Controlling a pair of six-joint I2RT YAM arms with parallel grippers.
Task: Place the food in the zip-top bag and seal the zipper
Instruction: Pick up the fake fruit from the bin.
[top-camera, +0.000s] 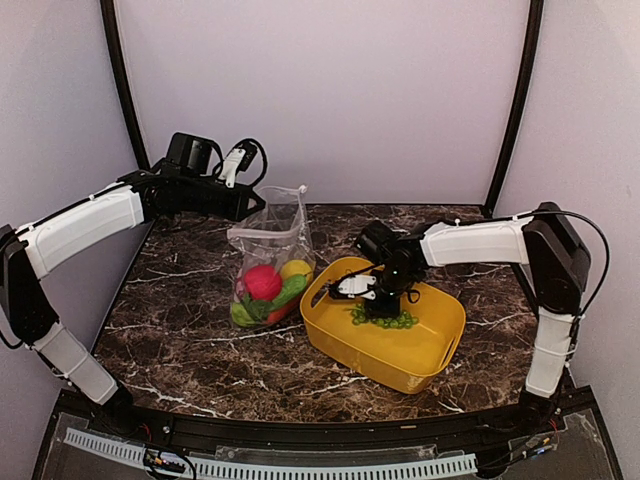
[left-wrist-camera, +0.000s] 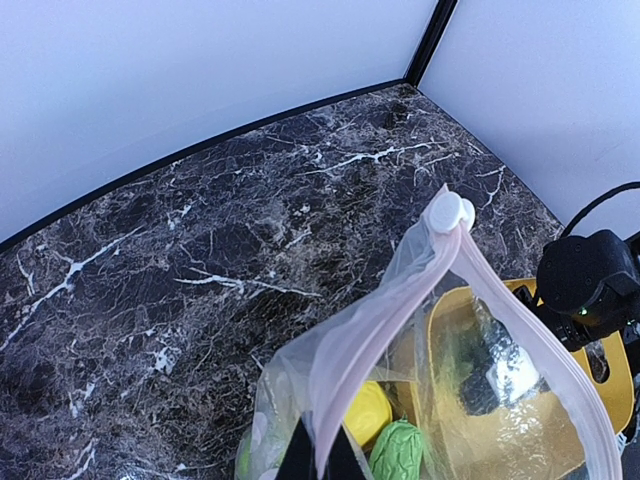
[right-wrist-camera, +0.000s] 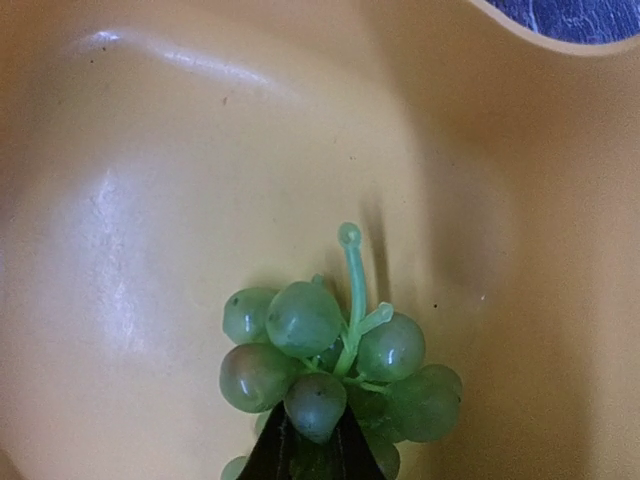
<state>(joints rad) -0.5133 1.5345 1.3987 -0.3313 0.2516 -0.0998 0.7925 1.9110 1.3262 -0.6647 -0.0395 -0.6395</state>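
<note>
My left gripper is shut on the pinkish zipper and holds the mouth of the clear zip-top bag up and open. The white slider tab sits at the far end of the strip. Food lies in the bag: a red ball, a yellow lemon and a green piece. My right gripper reaches down into the yellow basket. Its dark fingers press either side of a lower grape of the green grape bunch, which rests on the basket floor.
The basket stands just right of the bag on the dark marble table. The right arm's wrist shows beyond the bag's mouth. Pale walls close in the table at the back and sides.
</note>
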